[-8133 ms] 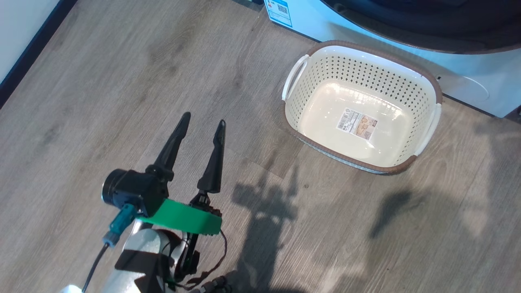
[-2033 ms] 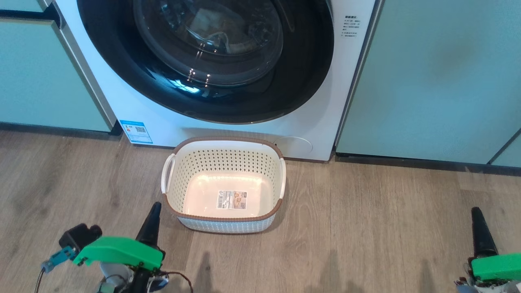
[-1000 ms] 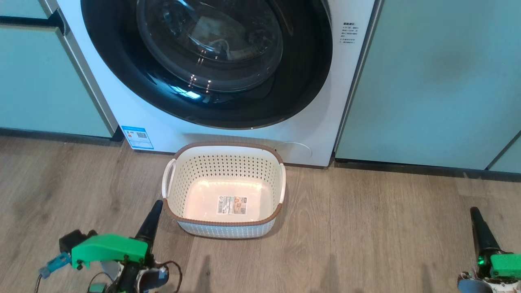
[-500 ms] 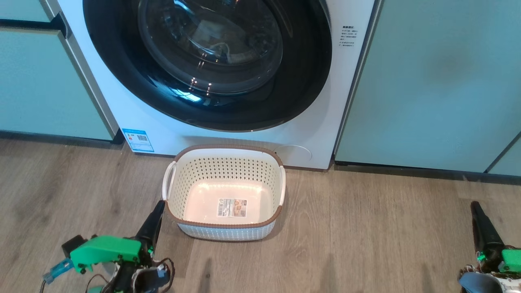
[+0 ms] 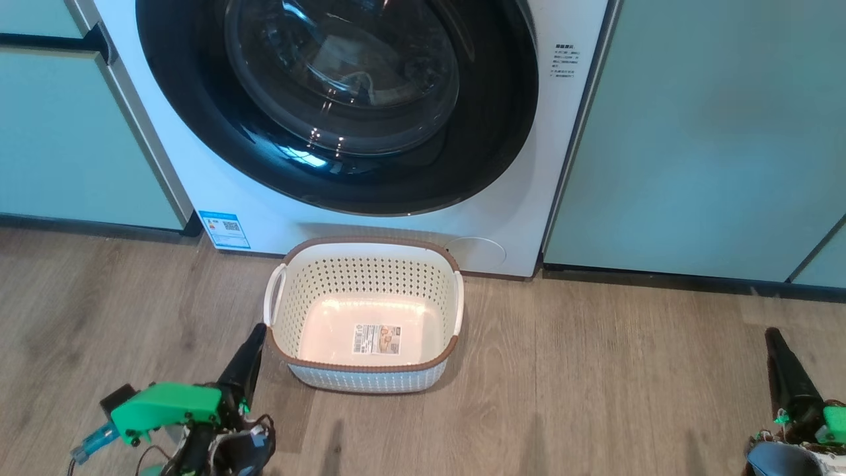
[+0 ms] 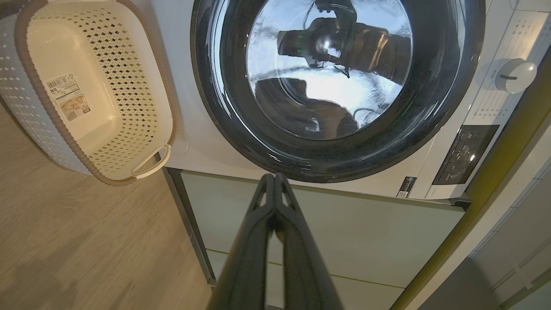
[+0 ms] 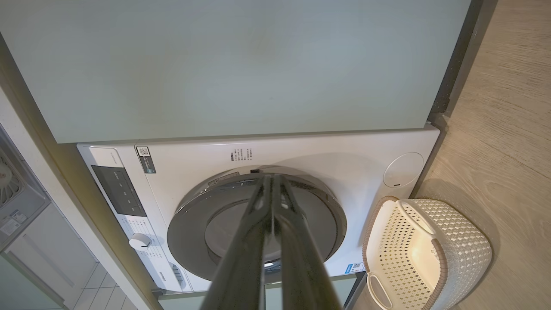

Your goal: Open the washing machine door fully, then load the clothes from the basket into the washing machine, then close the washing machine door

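The washing machine (image 5: 568, 132) stands white between cabinets. Its round black washing machine door (image 5: 344, 99) lies flat against the front, closed, as also seen on the door (image 6: 335, 86) in the left wrist view. The cream basket (image 5: 370, 241) sits on the floor right before the machine; I see only a label on its bottom. The clothes are out of view. My left gripper (image 5: 254, 337) is shut, its tip just left of the basket's near left corner. My right gripper (image 5: 772, 337) is shut, far right over the floor. In both wrist views, each gripper (image 6: 274, 177) (image 7: 272, 177) has its fingers pressed together, holding nothing.
Pale green cabinets (image 5: 714, 132) flank the machine on both sides, with a dark plinth along the floor. A blue sticker (image 5: 225, 229) and a round white cap (image 5: 482, 253) mark the machine's lower front. Its dial (image 6: 514, 76) shows above the door. Wood floor (image 5: 595, 383) stretches between the grippers.
The camera has shifted a little, so machine and basket sit slightly lower in view. The left gripper has sunk slightly and closed; the right stays shut. Eight seconds ago the left gripper was open.
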You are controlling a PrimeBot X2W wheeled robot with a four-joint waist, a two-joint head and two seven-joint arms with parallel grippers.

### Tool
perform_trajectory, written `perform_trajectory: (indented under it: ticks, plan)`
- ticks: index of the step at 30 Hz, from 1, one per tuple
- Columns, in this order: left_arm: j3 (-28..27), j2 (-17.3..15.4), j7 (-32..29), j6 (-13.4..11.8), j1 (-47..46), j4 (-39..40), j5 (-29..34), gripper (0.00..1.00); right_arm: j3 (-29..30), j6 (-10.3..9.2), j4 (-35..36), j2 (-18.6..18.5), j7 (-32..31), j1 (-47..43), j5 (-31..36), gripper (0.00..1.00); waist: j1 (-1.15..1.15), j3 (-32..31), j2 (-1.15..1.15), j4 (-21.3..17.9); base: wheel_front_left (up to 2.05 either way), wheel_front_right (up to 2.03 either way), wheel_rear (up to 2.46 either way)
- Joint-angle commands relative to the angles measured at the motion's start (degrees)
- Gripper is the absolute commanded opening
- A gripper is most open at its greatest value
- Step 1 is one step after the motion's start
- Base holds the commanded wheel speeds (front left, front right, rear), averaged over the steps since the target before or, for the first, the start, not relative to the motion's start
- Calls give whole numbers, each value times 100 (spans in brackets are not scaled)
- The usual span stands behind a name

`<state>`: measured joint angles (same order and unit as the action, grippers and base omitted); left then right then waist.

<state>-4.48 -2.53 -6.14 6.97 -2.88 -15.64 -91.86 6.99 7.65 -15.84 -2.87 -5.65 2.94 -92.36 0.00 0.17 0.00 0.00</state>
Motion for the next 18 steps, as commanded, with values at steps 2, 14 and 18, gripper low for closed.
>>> perform_trajectory:
  ticks: [2,14,18]
  plan:
    - [-206,-35,-37,52,-332,157,-29,0,-99,-16,184,-40,-42,320,-23,0,0,1,0,0,0,0,0]
    - [-206,-35,-36,52,-332,158,-29,0,-89,-16,183,-34,-49,321,-16,0,0,1,0,0,0,0,0]
    - [-205,-35,-36,52,-332,158,-29,0,-87,-16,183,-32,-52,321,-13,0,0,1,0,0,0,0,0]
